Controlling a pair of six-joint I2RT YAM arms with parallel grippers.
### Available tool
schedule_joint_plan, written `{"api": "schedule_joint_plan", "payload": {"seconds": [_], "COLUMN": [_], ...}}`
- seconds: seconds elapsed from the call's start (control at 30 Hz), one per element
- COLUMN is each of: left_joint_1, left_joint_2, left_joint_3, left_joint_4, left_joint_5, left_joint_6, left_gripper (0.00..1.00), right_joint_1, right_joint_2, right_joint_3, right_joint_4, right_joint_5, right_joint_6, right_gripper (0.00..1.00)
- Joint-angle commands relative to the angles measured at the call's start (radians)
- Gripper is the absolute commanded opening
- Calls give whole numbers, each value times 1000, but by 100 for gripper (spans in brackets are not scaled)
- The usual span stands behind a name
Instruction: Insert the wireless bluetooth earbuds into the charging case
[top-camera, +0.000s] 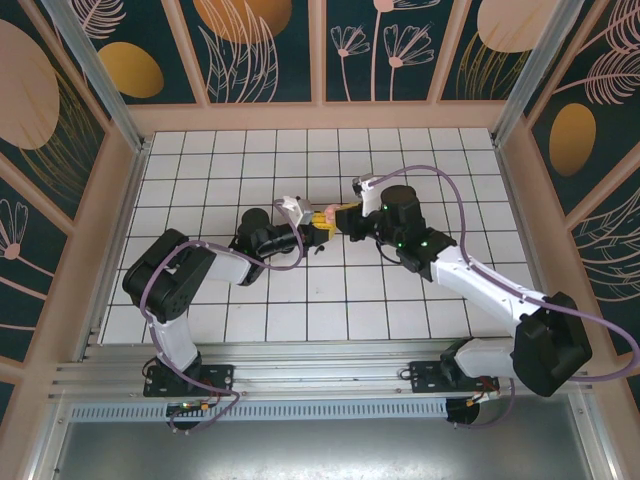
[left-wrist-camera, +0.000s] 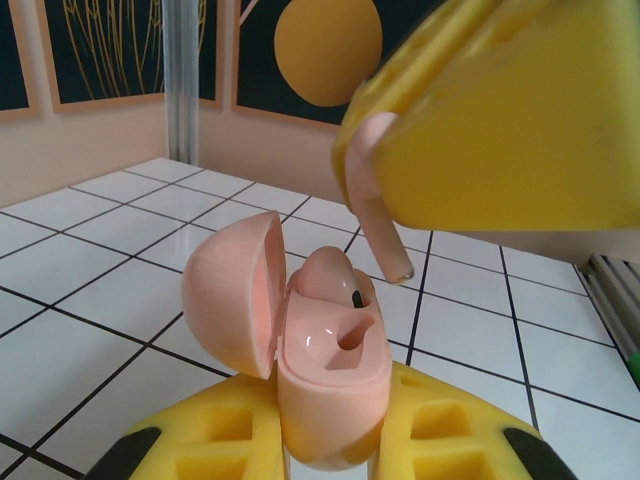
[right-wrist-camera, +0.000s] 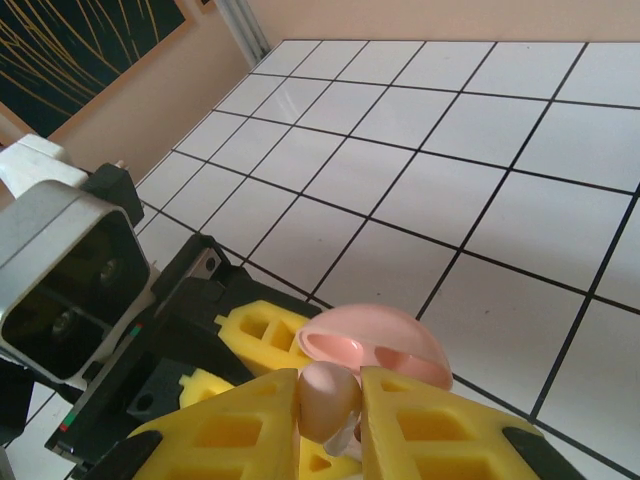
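The left gripper (left-wrist-camera: 335, 440) is closed on the case (left-wrist-camera: 335, 385), and its yellow fingers (left-wrist-camera: 445, 435) press the lower part of the case from both sides. The case stands upright, with its opening turned up. Its lid (left-wrist-camera: 235, 300) is swung open to the left in the left wrist view and stands almost vertical. The case is smooth, glossy pink plastic with a rounded shape like an egg. A second earbud (left-wrist-camera: 330, 272) sits in the far slot, and a small dark dot shows on it. The near slot is a shiny hollow.

The right gripper (right-wrist-camera: 330, 405) is closed on the earbud (left-wrist-camera: 385, 225), with the bud's round head clamped between its fingers (right-wrist-camera: 440, 425). The earbud's long axis is nearly vertical. Its thin stem points down towards the case and leans a little to the right in the left wrist view. The stem tip hangs above the case, just to the right of the opening, and does not touch it. The earbud is the same pale pink, and the stem is a slim round rod.

The fingers of both grippers are matte yellow plastic with square recesses. In the top view the two grippers meet near the middle of the table (top-camera: 250, 160), which has glossy white tiles with dark lines.
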Motion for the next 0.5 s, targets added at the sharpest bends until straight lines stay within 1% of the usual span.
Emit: {"api": "schedule_joint_plan", "payload": {"seconds": [0.0,0.47], "left_joint_1": [-6,-7], "left_joint_2": [4,-6], "left_joint_3": [23,43], "left_joint_4": [13,24], "left_joint_5": [12,3], "left_joint_6": [-13,-53], "left_gripper": [4,5], "right_joint_1": [8,11], "right_joint_2": [11,43], "right_joint_3": [36,35], "right_joint_4": [47,26], "right_joint_5": [-15,-13], "right_joint_6": [-23,-42], "right_gripper": [21,21]}}
